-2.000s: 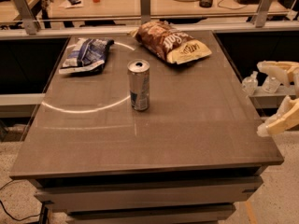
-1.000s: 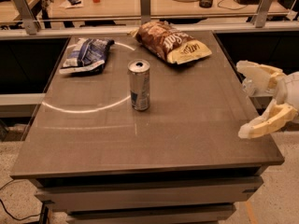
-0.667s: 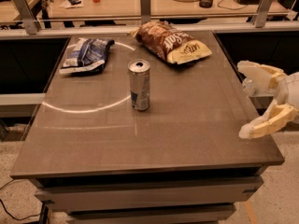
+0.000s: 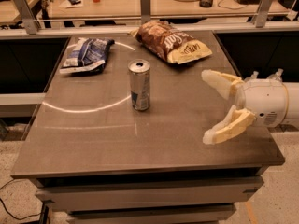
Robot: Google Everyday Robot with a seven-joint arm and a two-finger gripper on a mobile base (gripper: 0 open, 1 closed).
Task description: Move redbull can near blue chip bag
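Tabletop [image 4: 93, 139] open betw. redbull can [image 4: 139, 85] & gripper [image 4: 207, 107], fingers spread apart near table edge; blue chip bag [image 4: 86, 54] back-left of can; labels unreadable.

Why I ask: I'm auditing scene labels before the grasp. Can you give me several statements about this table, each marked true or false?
1. The redbull can stands upright on the table. True.
2. The gripper is shut on the can. False: its jaws are open and empty, and it is over the table's right side, apart from the can.
3. The blue chip bag lies at the table's far left in the camera view. True.
4. The can touches the blue chip bag. False: bare table shows between them.
5. The brown chip bag lies in front of the can. False: it lies behind it, to the right.
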